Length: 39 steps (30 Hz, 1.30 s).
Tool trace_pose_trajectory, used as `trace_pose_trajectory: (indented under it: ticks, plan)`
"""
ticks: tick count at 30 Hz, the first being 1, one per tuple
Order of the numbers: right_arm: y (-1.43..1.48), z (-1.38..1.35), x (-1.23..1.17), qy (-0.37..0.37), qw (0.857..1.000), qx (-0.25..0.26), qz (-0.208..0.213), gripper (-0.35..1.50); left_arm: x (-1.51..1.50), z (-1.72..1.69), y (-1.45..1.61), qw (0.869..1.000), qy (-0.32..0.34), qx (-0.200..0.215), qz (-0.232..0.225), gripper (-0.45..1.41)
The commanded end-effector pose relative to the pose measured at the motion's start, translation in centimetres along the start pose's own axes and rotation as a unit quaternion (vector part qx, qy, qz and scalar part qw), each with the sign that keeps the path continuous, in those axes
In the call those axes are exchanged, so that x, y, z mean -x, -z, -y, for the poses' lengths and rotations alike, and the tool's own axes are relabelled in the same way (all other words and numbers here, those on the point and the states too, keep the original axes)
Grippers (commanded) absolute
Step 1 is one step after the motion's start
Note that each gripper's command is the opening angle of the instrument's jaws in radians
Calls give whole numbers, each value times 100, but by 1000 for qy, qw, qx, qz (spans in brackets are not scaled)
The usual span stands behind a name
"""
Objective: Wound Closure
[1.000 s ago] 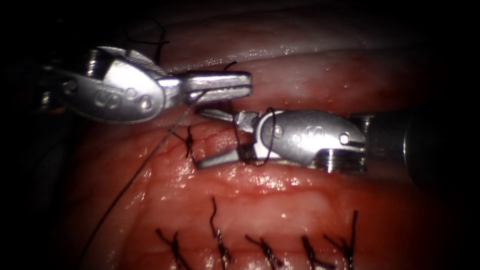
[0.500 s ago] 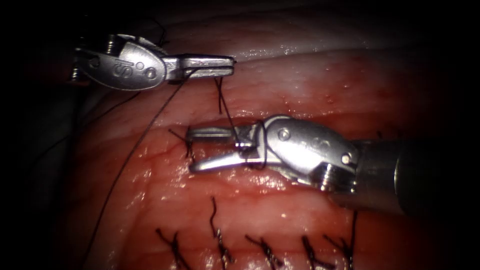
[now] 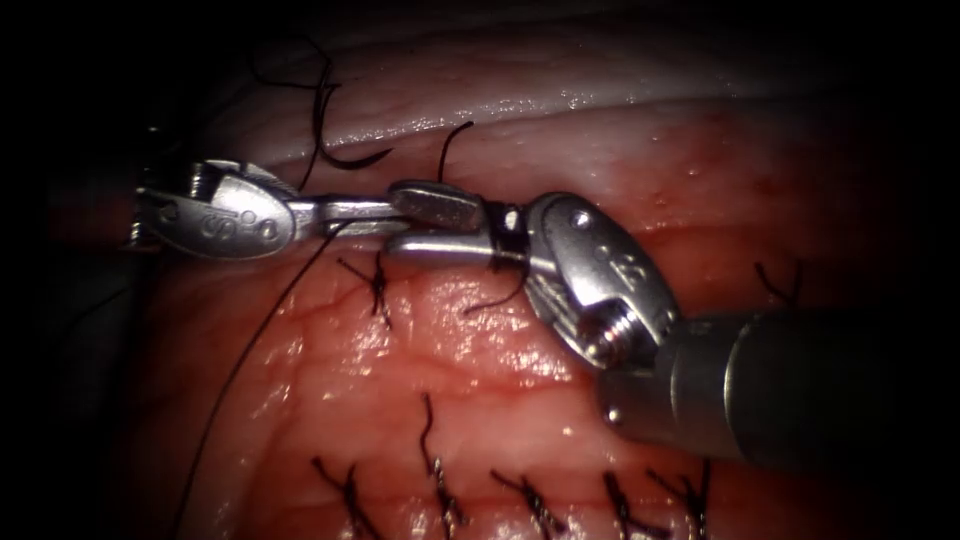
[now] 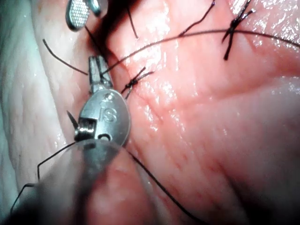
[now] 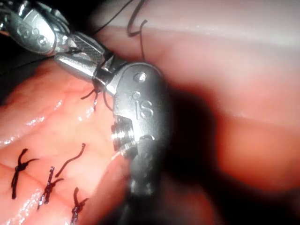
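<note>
My left tool comes in from the left, its jaws shut on the dark thread, which trails down to the lower left over the tissue. My right tool reaches in from the right with its jaws slightly open, one on each side of the left tool's tip. Thread is looped around the base of the right jaws. A short curved thread end rises just above them. The left wrist view has the left tool pinching the thread beside a knot. The right tool holds nothing that I can make out.
A tied stitch sits just below the meeting jaws. Several finished stitches run in a row along the near cut. Loose thread ends lie on the pale upper tissue. The right tool's thick shaft covers the lower right.
The left tool has moved down and drawn back leftward with the thread. The right tool has risen, its jaws have narrowed, and they now flank the left tool's tip.
</note>
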Motion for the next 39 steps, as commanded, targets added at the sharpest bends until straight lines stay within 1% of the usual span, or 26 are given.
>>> trace_pose_trajectory:
  ticks: [1,4,9,14,17,19,23,26,29,31,35,39]
  plan:
    - [-6,-5,10,-10,1000,7,-9,29,2,-5,-6,1000,-1,-2,2,-45]
    - [-3,-9,19,-3,999,37,-7,29,-4,-20,-7,1000,-1,-4,5,-45]
    - [4,-11,34,21,996,81,26,27,-18,-42,-13,1000,-7,1,18,-45]
    - [11,-16,43,36,993,105,51,25,-34,-49,-19,1000,-6,5,18,-45]
    - [13,-19,43,46,988,133,67,25,-43,-49,-23,1000,-4,7,20,-45]
    - [14,-20,42,43,985,151,69,25,-48,-46,-25,1000,-1,7,19,-45]
    - [11,-21,37,22,979,188,71,39,-53,-27,-30,1000,9,6,17,-45]
    - [9,-22,37,5,975,207,74,52,-51,-15,-32,1000,12,6,15,-45]
    - [7,-21,38,-12,970,227,82,59,-48,-6,-33,1000,12,6,14,-45]
    - [6,-22,39,-23,967,241,86,69,-45,-2,-34,1000,10,5,17,-45]
    - [4,-25,35,-30,961,263,84,79,-37,6,-35,1000,12,3,20,-45]
    - [3,-27,26,-51,948,304,77,83,-30,13,-34,1000,14,2,24,-45]
